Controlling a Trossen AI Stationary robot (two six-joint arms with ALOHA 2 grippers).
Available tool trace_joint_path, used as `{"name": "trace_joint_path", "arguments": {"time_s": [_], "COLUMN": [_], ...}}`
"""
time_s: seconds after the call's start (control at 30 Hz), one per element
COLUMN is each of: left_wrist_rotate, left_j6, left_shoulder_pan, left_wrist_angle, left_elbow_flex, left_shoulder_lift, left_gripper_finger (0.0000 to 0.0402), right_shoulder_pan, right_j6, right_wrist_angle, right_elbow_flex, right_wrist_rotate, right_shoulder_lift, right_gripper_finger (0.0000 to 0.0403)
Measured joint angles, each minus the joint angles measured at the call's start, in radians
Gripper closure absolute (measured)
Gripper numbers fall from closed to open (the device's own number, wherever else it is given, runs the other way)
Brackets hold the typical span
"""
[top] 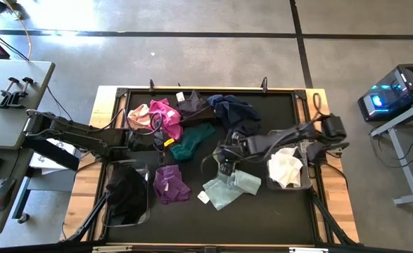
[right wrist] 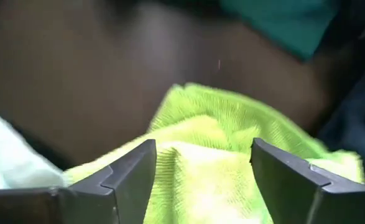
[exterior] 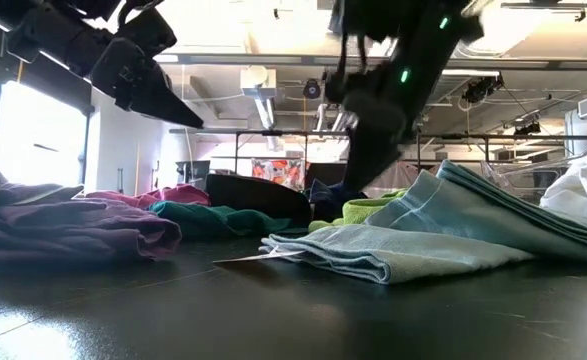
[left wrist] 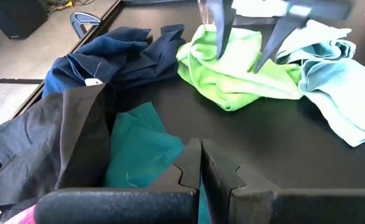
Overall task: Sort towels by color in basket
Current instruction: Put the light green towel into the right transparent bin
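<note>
Left of the black work table point(top: 262, 218): a grey desk point(top: 9, 105) bearing clamps point(top: 13, 90) and a mouse point(top: 1, 191); right of it, a blue-lit computer case point(top: 396, 91).

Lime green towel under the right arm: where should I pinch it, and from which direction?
Pinch the raised fold along the top of the crumpled lime green towel, coming straight down. The open right gripper already straddles that ridge, which bunches higher than the flat edges. The pale mint towel touches one side, so stay central.
</note>
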Motion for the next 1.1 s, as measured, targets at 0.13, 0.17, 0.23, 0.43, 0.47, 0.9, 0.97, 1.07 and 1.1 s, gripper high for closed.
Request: {"name": "trace_joint_path", "arguments": {"time_s": [0.13,0.17,0.23,0.43,0.47,0.9,0.97,1.07,1.1], "left_wrist_rotate": [0.000,0.000,0.000,0.000,0.000,0.000,0.001,0.000,0.000], "left_j6": [-0.001,0.000,0.000,0.000,-0.001,-0.018,-0.018,-0.019,-0.018], "left_shoulder_pan": [0.000,0.000,0.000,0.000,0.000,0.000,0.000,0.000,0.000], "left_wrist_angle": [-0.011,-0.011,-0.011,-0.010,-0.010,-0.016,-0.018,-0.018,-0.018], "left_elbow_flex": [0.000,0.000,0.000,0.000,0.000,0.000,0.000,0.000,0.000], "left_shoulder_lift": [0.000,0.000,0.000,0.000,0.000,0.000,0.000,0.000,0.000], "left_gripper_finger": [0.0401,0.0402,0.0401,0.0401,0.0401,0.0401,0.0402,0.0401,0.0401], "right_shoulder_pan": [-0.028,-0.029,-0.024,0.024,0.030,0.324,0.376,0.433,0.451], "right_j6": [0.033,0.034,0.022,-0.049,-0.044,0.243,0.386,0.702,0.813], "right_wrist_angle": [-0.017,-0.020,-0.023,0.001,-0.001,-0.317,-0.454,-0.763,-0.880], "right_elbow_flex": [0.001,0.003,0.007,0.008,0.006,-0.001,0.001,0.000,0.000], "right_wrist_rotate": [-0.026,-0.025,-0.024,0.025,0.025,0.385,0.402,0.400,0.389], "right_shoulder_lift": [0.090,0.112,0.147,0.177,0.165,-0.397,-0.489,-0.570,-0.585], "right_gripper_finger": [0.0140,0.0140,0.0146,0.0278,0.0313,0.0388,0.0392,0.0386,0.0386]}}
